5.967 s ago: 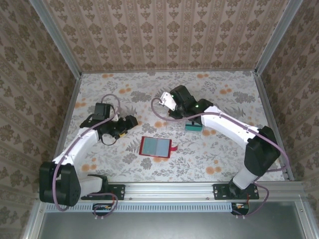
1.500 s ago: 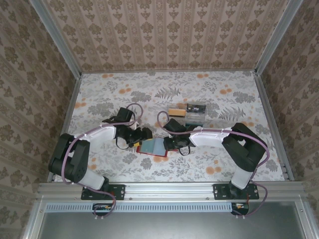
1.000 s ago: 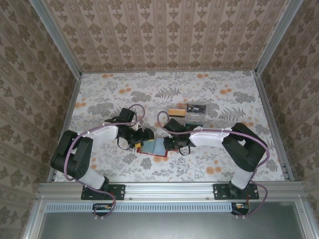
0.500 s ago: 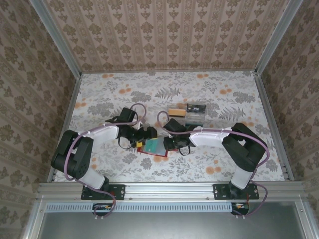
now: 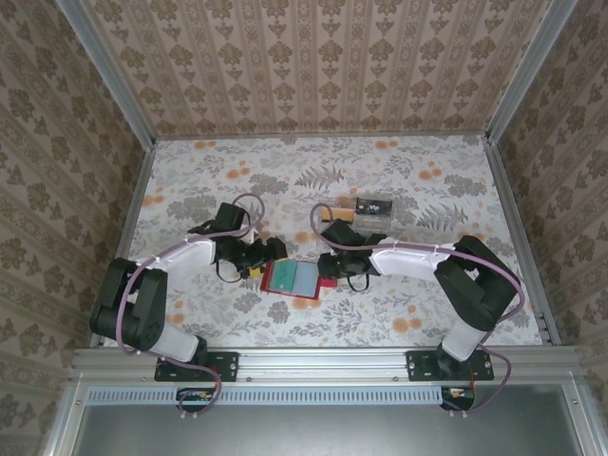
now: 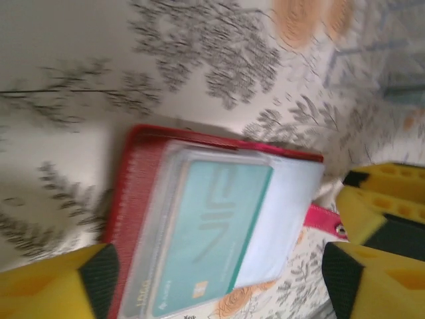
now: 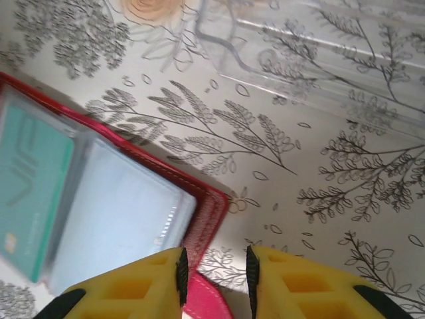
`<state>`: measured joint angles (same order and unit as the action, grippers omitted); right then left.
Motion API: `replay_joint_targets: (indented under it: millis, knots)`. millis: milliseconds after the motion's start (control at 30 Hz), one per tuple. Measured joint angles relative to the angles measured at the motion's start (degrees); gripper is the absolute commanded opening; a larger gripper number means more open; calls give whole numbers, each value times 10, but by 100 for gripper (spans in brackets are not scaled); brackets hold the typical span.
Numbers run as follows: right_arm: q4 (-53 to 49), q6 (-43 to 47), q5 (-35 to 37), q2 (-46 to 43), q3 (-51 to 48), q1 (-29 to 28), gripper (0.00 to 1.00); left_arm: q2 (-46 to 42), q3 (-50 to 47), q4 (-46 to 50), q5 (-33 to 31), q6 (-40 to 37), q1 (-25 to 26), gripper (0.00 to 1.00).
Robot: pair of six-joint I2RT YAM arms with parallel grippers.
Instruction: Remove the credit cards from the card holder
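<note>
The card holder (image 5: 306, 281), a red bi-fold wallet, lies open and flat on the flowered table. A teal credit card (image 6: 212, 232) sits inside its clear sleeve on the left half. The right half shows grey-blue lining (image 7: 119, 219), and a red tab (image 6: 323, 219) sticks out on that side. My left gripper (image 5: 265, 263) is open, its yellow fingers (image 6: 50, 282) standing wide on either side of the holder. My right gripper (image 7: 214, 276) is open by a narrow gap at the holder's right corner, over the tab. A black card (image 5: 375, 205) and a tan-gold card (image 5: 344, 218) lie behind it.
A clear plastic tray (image 7: 312, 60) stands just beyond the holder, with the black card in it. Patterned walls and metal rails (image 5: 313, 359) close in the table. There is bare tabletop at the far left, the far right and in front of the holder.
The holder's teal side, tilted up half a second ago, now lies flat. My left gripper has drawn back a little to the left. My right gripper's jaws have parted slightly.
</note>
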<state>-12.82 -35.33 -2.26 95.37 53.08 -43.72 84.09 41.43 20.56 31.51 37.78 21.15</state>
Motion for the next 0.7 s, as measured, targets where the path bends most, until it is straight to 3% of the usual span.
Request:
replay_joint_targets:
  millis: [67,200,367,600,700]
  knots:
    - [10,-12,-9,0,4,-3,31,1,-9,3,-4,2,0,51]
    - [36,-40,-31,1,12,-17,30,6,-27,2,-9,8,0,40]
    - [71,-72,-59,21,30,-32,23,9,-40,-10,-8,19,2,37]
    - [116,-116,-91,57,26,-34,22,-1,-56,-35,-9,46,38,36]
    - [133,-134,-101,66,19,-34,20,-6,-63,-38,-10,54,43,29]
